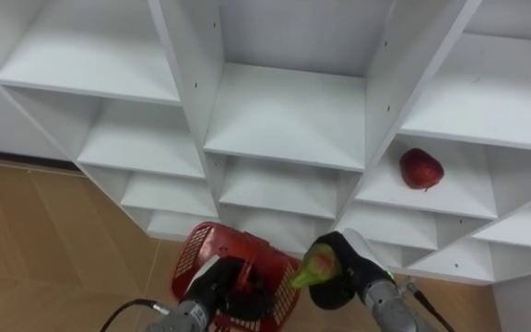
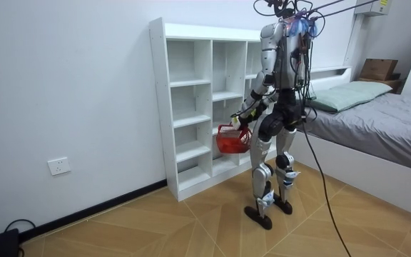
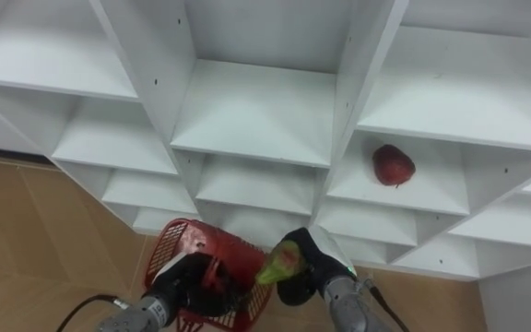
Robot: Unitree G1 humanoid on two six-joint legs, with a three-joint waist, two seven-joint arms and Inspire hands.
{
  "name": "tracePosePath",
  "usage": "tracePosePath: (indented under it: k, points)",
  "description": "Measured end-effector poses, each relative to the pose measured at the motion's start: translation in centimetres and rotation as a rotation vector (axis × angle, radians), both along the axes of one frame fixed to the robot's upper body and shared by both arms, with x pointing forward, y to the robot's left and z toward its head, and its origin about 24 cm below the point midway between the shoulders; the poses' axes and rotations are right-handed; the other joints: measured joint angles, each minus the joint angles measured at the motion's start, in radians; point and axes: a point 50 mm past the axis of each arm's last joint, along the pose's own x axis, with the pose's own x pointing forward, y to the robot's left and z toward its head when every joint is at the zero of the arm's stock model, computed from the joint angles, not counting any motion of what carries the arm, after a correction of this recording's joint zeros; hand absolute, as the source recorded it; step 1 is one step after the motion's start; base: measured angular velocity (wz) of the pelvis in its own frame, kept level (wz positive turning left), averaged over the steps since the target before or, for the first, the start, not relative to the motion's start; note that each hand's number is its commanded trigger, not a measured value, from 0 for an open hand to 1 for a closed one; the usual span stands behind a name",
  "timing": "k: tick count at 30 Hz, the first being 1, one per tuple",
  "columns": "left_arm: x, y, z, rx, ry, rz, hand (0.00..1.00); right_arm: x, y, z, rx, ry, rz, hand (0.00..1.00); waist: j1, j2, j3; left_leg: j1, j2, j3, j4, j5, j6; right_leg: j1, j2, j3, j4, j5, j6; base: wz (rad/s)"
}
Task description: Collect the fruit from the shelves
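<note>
Nearest, right hand (image 1: pixel 350 269) curled round green pear (image 1: pixel 315 268); left hand (image 1: pixel 216 284) grips red basket (image 1: pixel 201 247) handle, basket partly hidden.

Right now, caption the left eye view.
Right hand holds a green pear beside the red basket gripped by the left hand; red apple on shelf.

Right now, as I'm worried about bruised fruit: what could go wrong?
The green pear in the right robot hand is beside the basket, not over it; released now, it might hit the floor. The basket looks tilted in the left robot hand, so fruit could roll out.
</note>
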Motion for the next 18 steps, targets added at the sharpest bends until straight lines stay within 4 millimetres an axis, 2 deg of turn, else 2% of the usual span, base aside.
tracePosePath:
  k: [9,18]
  points:
    - [0.1,-0.1,0.1,-0.003,-0.004,-0.001,1.00,-0.2,-0.2,-0.3,-0.011,0.007,-0.011,1.00,0.002,0.001,0.0004,0.000,0.000,0.000,0.001,0.000,0.000,0.001,0.000,0.000,0.000,0.000,0.000,0.00]
    - [0.5,-1.1,0.7,-0.055,-0.029,-0.006,1.00,0.4,0.1,0.1,-0.055,-0.023,0.038,1.00,0.001,0.010,0.0007,-0.003,0.000,0.000,0.003,0.000,0.000,0.002,-0.006,-0.006,0.000,0.000,0.000,0.01]
